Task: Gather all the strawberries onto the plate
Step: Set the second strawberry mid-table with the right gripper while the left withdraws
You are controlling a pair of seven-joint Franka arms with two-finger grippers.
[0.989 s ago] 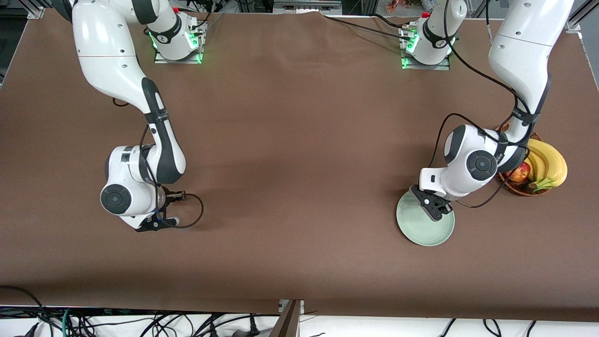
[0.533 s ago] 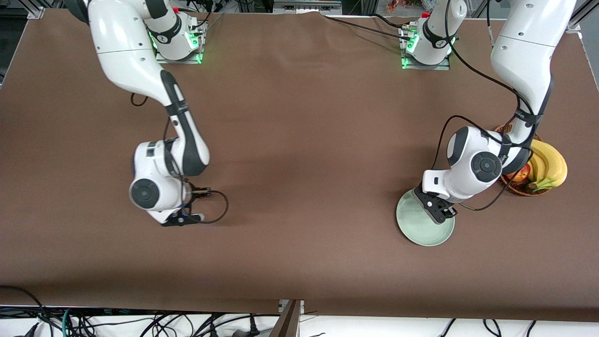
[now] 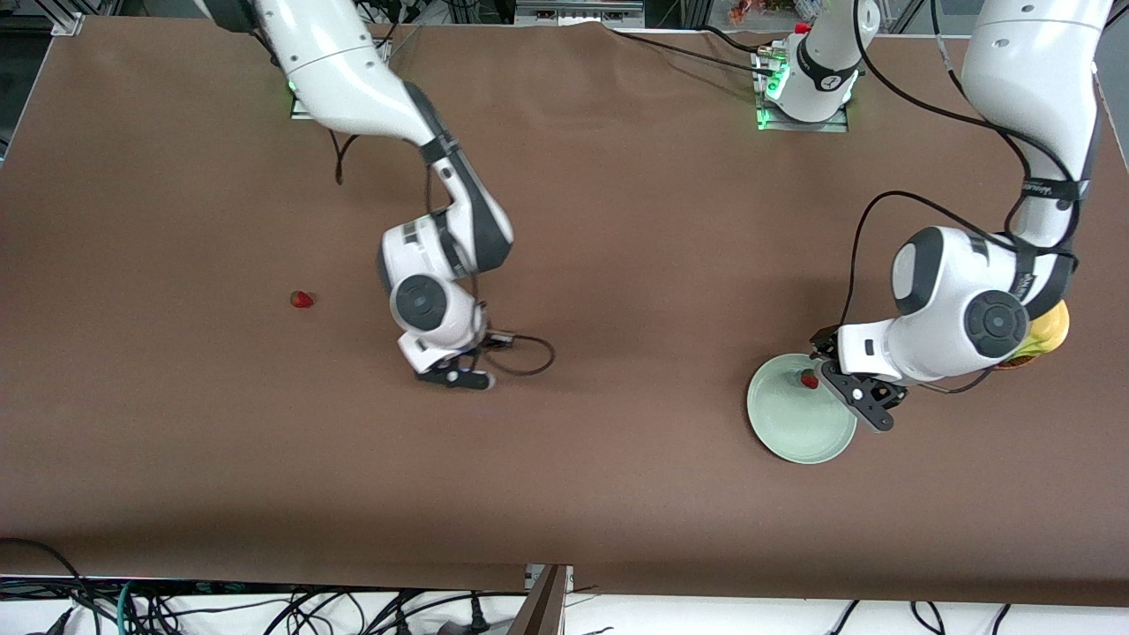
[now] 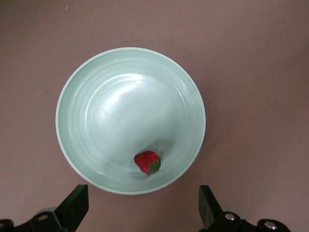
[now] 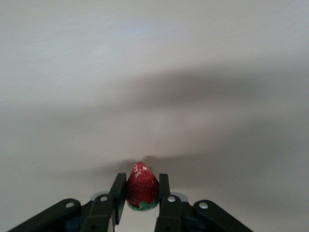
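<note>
**Strawberries: 3 seen.**
- Berry A (image 4: 147,162): lying in the plate, near the rim at about 12 o'clock in front view. New since 0.5 s ago, when the left gripper covered that spot. Judged: first berry delivered.
- Berry B (image 5: 142,186): pinched between the right gripper's fingers (image 5: 117,193), tip pointing away from the wrist cam. Not visible in front view.
- Berry C (image 3: 302,300): loose on the table, well apart from everything, at 9 o'clock from the right gripper. Was hidden under the right arm 1 s ago.

**Plate** (image 3: 776,432): pale green, toward the left arm's end of the table. Holds berry A only. Judged: 1 of 3 in, 2 to go.

**Left gripper** (image 3: 860,397): fingers spread wide, nothing held, over the plate's 3 o'clock edge. Has pulled up and off plate centre since 0.5 s ago.

**Right gripper** (image 3: 454,375): closed on berry B, over bare table mid-way along. Has travelled toward the plate over the last sec. Judged: carrying B to the plate.

**Basket** (image 3: 1023,360): mostly hidden by the left arm, just beside the plate at 3 o'clock. Banana (image 3: 1050,326) shows; other contents cannot tell.
</note>
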